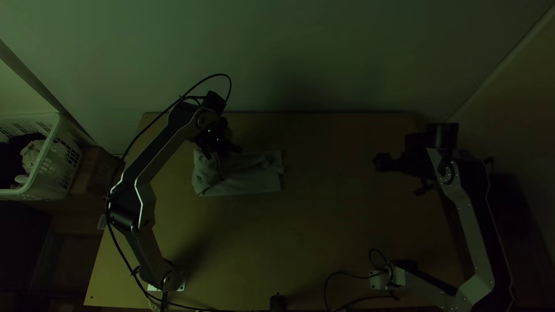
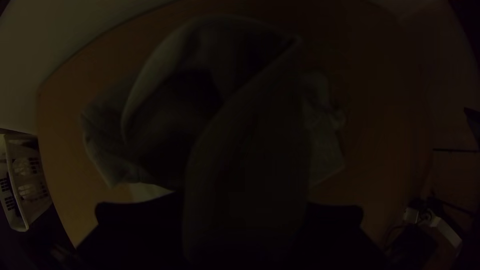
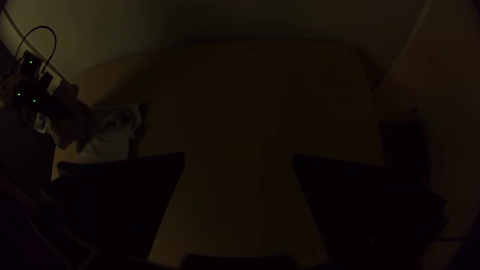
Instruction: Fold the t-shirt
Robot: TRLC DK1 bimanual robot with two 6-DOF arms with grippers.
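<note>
T-shirt (image 1: pixel 248 184)'s in a rumpled bundle toward the table (image 1: pixel 335 231)'s far left, left gripper (image 1: pixel 224 149) there too, pinched shut on raised fabric. Right gripper (image 1: pixel 403 167)'s over the table's right side, wide open, holding nothing.

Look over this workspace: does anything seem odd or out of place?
The t-shirt lies rumpled on the table, part raised in a loose fold at the left gripper; probably normal mid-folding. I see no spill.
</note>
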